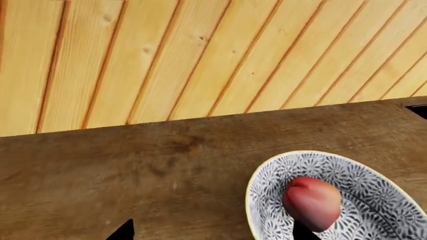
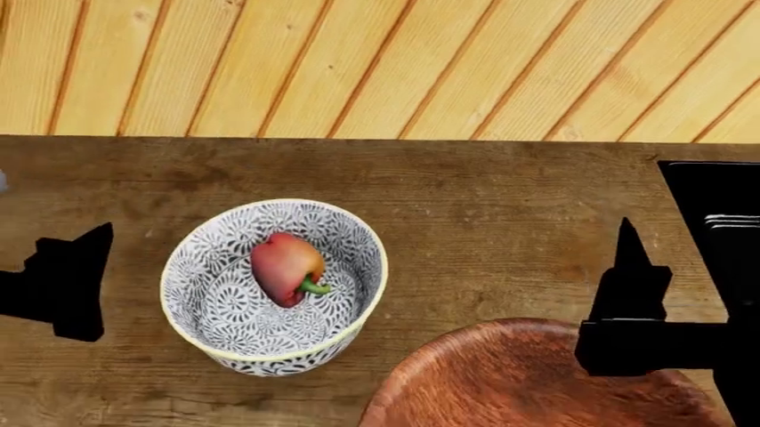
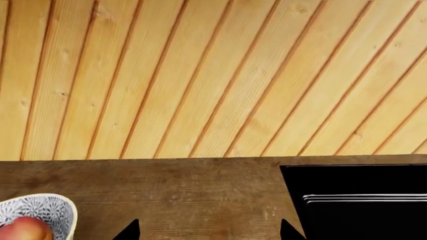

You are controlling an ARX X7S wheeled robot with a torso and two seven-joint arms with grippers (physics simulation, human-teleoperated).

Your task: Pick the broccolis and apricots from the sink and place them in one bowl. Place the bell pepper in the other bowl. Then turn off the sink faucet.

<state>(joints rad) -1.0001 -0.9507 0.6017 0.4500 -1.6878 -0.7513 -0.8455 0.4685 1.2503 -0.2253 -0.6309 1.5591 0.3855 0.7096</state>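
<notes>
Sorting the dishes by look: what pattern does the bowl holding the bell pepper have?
A grey-and-white floral pattern on the bowl, clearest in the head view.

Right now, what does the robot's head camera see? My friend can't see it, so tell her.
A red bell pepper lies inside a patterned bowl on a wooden counter. A reddish-brown bowl sits near the bottom edge, and the dark sink is at the right. Both grippers are black shapes at the sides.
</notes>
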